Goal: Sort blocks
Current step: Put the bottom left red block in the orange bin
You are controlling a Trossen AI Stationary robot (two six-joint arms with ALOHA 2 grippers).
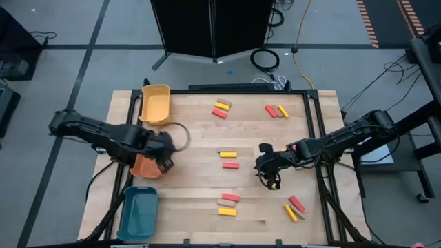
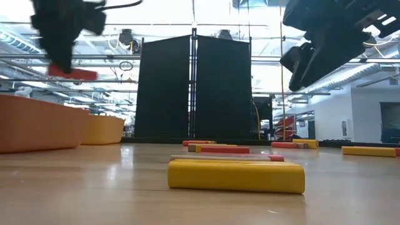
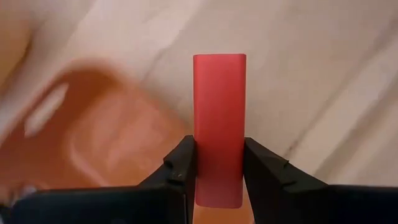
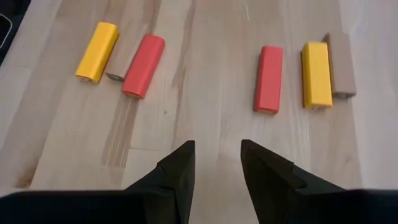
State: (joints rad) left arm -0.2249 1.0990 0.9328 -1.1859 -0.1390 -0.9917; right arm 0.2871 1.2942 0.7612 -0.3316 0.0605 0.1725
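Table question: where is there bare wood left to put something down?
Bare wood lies between the yellow tray and the block cluster, and between the teal tray and the blocks. The right side is crowded: right gripper, blocks.

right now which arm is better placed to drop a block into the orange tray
Left. Its gripper has its jaws shut on a red block, above the orange tray. The right gripper is empty, jaws open, over the table's middle.

A lab or workshop hall is showing. Ceiling strip lights are glowing; cables are lying on grey floor.
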